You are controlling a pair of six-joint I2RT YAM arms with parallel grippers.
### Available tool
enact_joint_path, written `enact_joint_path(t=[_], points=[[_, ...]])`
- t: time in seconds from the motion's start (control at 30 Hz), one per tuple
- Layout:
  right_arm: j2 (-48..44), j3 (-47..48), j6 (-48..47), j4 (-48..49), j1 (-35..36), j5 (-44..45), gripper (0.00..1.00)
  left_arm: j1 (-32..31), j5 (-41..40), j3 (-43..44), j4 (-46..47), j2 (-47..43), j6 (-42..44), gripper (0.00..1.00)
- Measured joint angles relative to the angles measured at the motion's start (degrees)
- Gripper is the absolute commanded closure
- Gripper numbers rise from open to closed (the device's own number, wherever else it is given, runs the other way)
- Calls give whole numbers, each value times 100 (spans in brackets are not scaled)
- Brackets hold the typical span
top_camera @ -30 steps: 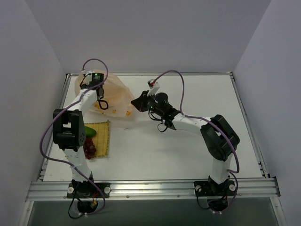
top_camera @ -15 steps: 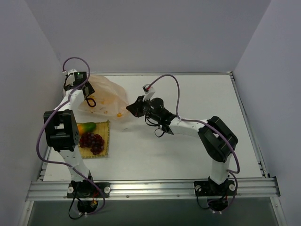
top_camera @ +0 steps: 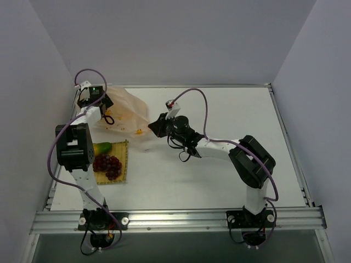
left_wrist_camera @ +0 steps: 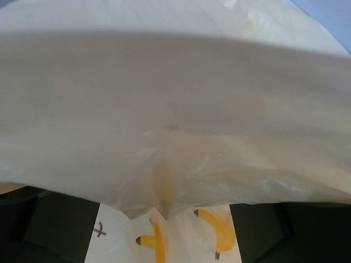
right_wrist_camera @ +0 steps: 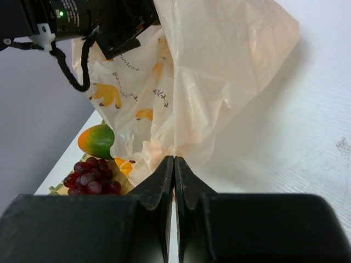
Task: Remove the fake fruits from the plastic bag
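The plastic bag hangs between my two grippers at the back left. My left gripper is open at the bag's upper end. In the left wrist view the bag covers most of the view. My right gripper is shut on the bag's lower edge. It also shows in the top view. The grape bunch and a green-orange fruit lie on the yellow mat, outside the bag. Both show in the right wrist view, grapes and fruit. No yellow-green round fruit shows.
The left wall stands close behind the left arm. The mat lies just in front of the bag, under its lower edge. The white table stretches to the right, with a metal rail along its near edge.
My left gripper has swung left and back, taking the bag's top with it. My right gripper has followed to the left, still pinching the bag. The grapes are now uncovered by the left arm.
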Motion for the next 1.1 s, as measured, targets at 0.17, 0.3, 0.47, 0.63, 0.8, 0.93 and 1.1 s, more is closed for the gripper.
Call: enact_joint_path(t=[0.17,0.3,0.47,0.63,0.8,0.93,1.1], points=[[227,4,-2,-11,15,-2,100,0,-142,188,450,448,-282,12],[385,52,-4,-20,70,-24,100,0,-306,190,798,671,-647,10],[599,190,0,-20,203,-81,100,44,-160,249,1172,833,-1292,11],[844,247,7,-46,269,-138,100,61,79,225,1528,774,-1659,18],[872,258,37,-48,348,-181,100,42,28,-11,1659,463,-1934,36],[824,260,48,-142,452,-37,57,-4,-7,-553,1834,87,-2184,42],[708,632,-245,-907,514,603,0,-52,70,-883,1871,-46,-2312,50]])
